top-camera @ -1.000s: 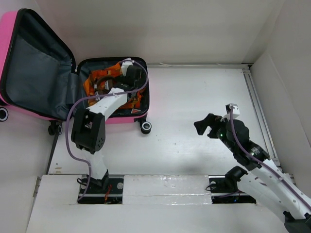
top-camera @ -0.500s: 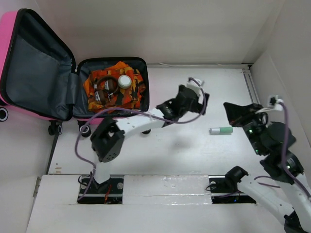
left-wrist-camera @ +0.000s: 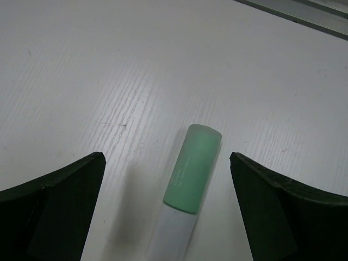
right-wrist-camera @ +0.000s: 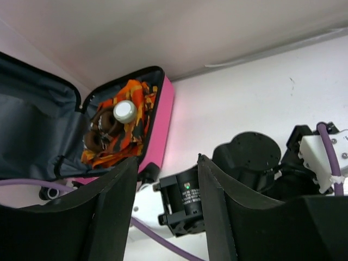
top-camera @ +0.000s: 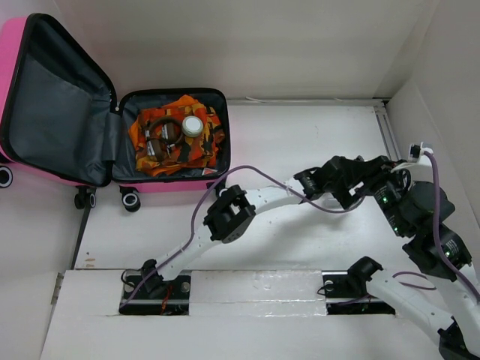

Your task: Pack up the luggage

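The hot-pink luggage (top-camera: 187, 185) lies open at the far left, its grey-lined lid (top-camera: 56, 105) leaning back. It holds an orange patterned cloth (top-camera: 202, 146), brown headphones (top-camera: 159, 135) and a white-lidded jar (top-camera: 193, 125). It also shows in the right wrist view (right-wrist-camera: 163, 117). My left gripper (left-wrist-camera: 166, 162) is open, reaching far right (top-camera: 339, 184), with its jaws on either side of a green-capped pale tube (left-wrist-camera: 193, 168) lying on the table. The tube is hidden in the top view. My right gripper (right-wrist-camera: 167, 160) (top-camera: 375, 178) is open and empty, higher than the left gripper.
The two grippers are close together at the right of the table. A metal rail (top-camera: 394, 157) runs along the right edge beside the white wall. The left arm's purple cable (top-camera: 259, 174) loops over the table's middle.
The left arm swung from inside the luggage across to the right and now has its open jaws around the tube. The right gripper drew back and tilted up toward the luggage.
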